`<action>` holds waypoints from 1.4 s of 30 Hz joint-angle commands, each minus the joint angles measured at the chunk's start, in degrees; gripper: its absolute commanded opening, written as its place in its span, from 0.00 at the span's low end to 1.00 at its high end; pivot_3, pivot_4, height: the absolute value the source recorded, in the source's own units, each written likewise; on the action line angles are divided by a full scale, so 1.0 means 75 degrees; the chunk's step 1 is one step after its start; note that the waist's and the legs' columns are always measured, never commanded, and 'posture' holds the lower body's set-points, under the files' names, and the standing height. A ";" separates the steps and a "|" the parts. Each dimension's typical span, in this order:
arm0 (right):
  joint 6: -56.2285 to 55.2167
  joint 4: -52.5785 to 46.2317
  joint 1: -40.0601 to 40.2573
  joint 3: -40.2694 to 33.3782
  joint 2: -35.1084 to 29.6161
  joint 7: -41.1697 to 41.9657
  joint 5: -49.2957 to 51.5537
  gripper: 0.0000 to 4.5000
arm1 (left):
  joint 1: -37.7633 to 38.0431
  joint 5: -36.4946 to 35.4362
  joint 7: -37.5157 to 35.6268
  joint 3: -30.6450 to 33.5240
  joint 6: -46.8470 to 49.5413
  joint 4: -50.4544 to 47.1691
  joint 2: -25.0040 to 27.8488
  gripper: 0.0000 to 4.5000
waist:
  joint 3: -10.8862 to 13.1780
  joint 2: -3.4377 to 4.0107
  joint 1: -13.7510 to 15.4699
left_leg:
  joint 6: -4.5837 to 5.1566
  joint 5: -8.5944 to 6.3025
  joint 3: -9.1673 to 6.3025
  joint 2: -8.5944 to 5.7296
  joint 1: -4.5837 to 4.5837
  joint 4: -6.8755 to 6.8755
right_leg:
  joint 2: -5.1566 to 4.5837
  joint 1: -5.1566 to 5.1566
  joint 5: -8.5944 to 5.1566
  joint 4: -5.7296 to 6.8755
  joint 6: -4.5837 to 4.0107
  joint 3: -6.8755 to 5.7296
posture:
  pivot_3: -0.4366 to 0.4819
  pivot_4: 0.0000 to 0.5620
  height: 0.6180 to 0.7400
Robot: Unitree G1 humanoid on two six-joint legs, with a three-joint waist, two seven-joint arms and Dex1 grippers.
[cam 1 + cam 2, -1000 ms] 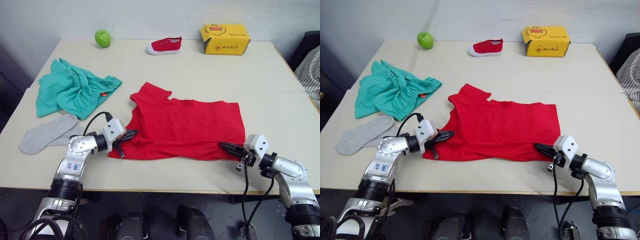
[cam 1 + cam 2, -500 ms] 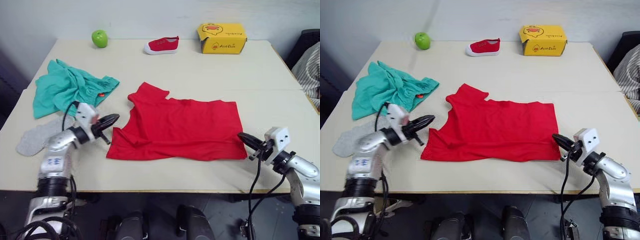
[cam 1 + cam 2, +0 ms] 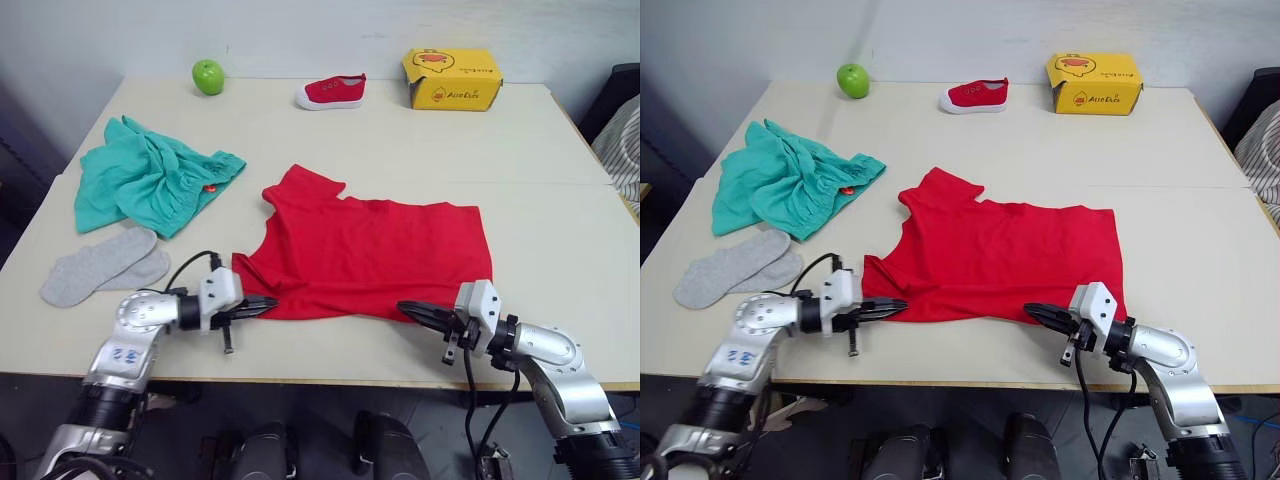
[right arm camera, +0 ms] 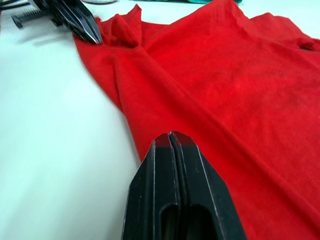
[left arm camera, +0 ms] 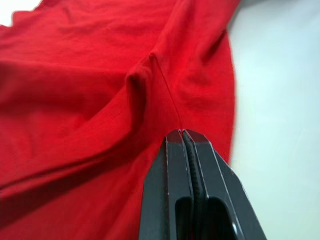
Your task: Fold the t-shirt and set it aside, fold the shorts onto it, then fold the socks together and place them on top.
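The red t-shirt (image 3: pixel 370 255) lies spread flat in the middle of the table, neck to the left. My left gripper (image 3: pixel 268 302) is shut, its tips resting on the shirt's front-left corner (image 5: pixel 150 90). At the front hem, somewhat right of the middle, my right gripper (image 3: pixel 403 306) is also shut, its tips against the cloth edge (image 4: pixel 150 100). No cloth shows between either pair of fingers. Back left, the teal shorts (image 3: pixel 150 180) sit crumpled. The grey socks (image 3: pixel 100 265) lie side by side in front of them.
Along the far edge of the table (image 3: pixel 560 230) stand a green apple (image 3: pixel 208 76), a small red shoe (image 3: pixel 331 91) and a yellow box (image 3: pixel 451 79). Striped cloth (image 3: pixel 625 140) hangs beyond the right edge. The table's front edge runs just under both grippers.
Half a second ago both grippers were held off to the sides of the shirt. Both have now come back to its front hem, the right one reaching further toward the middle.
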 commanded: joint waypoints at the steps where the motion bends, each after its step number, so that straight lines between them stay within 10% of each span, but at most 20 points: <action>1: -0.0174 0.0006 -0.0073 -0.0005 0.0050 -0.0068 -0.0098 0.00 | -0.0621 0.0476 0.0460 -0.0155 -0.0414 0.0693 -0.0288 0.01 | 0.0000 0.0000 -0.0001 | 0.0002 0.0001 -0.0001 0.0000 0.0000 0.0000 | 0.0000 0.0001 0.0000 0.0000 0.0000 -0.0002 | 0.48 0.27 1.00; 11: -0.0123 -0.0198 -0.0467 0.0532 0.0605 -0.0789 -0.0605 0.00 | -0.1371 0.0439 0.1997 0.0535 -0.0041 0.1475 -0.0795 0.01 | 0.0000 -0.0002 -0.0054 | 0.0001 0.0004 0.0003 0.0006 0.0002 0.0002 | 0.0003 -0.0001 0.0001 0.0002 0.0001 -0.0004 | 0.48 0.27 1.00; 22: -0.0411 -0.0439 0.0097 0.1108 0.1604 -0.2611 -0.1980 0.00 | 0.1535 -0.0424 0.2561 0.1116 0.2167 -0.3101 -0.0538 0.01 | -0.0001 -0.0002 -0.0063 | 0.0001 -0.0007 -0.0004 0.0007 -0.0007 0.0000 | -0.0003 -0.0002 -0.0001 -0.0006 0.0000 -0.0001 | 0.48 0.27 1.00; 30: -0.0850 0.0093 0.1076 -0.0621 0.0497 -0.2740 -0.1633 0.00 | 0.2213 0.0712 0.4217 0.1295 0.2754 -0.2461 -0.0679 0.01 | -0.0026 -0.0011 0.0062 | 0.0012 -0.0017 -0.0010 0.0000 0.0008 -0.0002 | -0.0008 0.0010 0.0000 -0.0017 0.0000 0.0008 | 0.48 0.27 1.00; 42: -0.0744 0.2136 0.0349 -0.2093 -0.0708 -0.2387 -0.0965 0.00 | 0.1893 0.0234 0.3041 0.1474 0.1702 -0.1608 0.0162 0.01 | -0.0180 0.0033 -0.0037 | -0.0007 -0.0022 0.0008 0.0032 0.0050 -0.0014 | 0.0004 0.0020 -0.0009 -0.0027 -0.0016 0.0010 | 0.48 0.27 1.00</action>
